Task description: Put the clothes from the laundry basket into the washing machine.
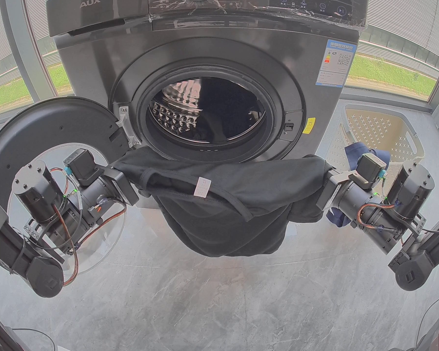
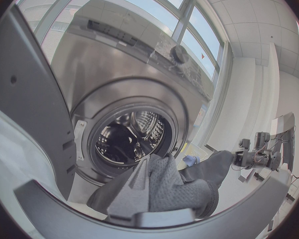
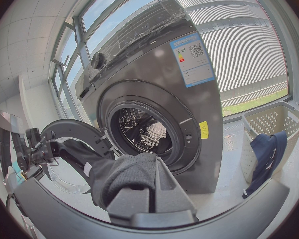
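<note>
Front of the dark grey front-loading washing machine (image 1: 205,45): round door (image 1: 49,132) swung fully open to the robot's left, steel drum (image 1: 205,110) exposed. Drum interior is partly dark, can't tell if any cloth is in it. Black fabric garment (image 1: 219,205) is stretched between both arms just below the drum opening, with its upper edge about level with the opening's lower lip and its middle sagging toward the grey floor (image 1: 229,293). White sewn-in label (image 1: 202,186) faces up near the centre of the top edge. Left gripper (image 1: 126,184) is clamped tight on the garment's left end, cloth bunched against its fingers (image 2: 133,190). Right gripper (image 1: 328,189) is likewise closed on the right end, fabric wadded against its fingers (image 3: 171,190). Garment is not inside the drum; can't tell whether it touches the machine front. Cream perforated plastic laundry basket (image 1: 400,137) stands on the floor right of the machine, beside the window (image 1: 395,69). Navy blue garment (image 3: 267,156) hangs over its near rim, partly inside, partly draped down the outside.
</note>
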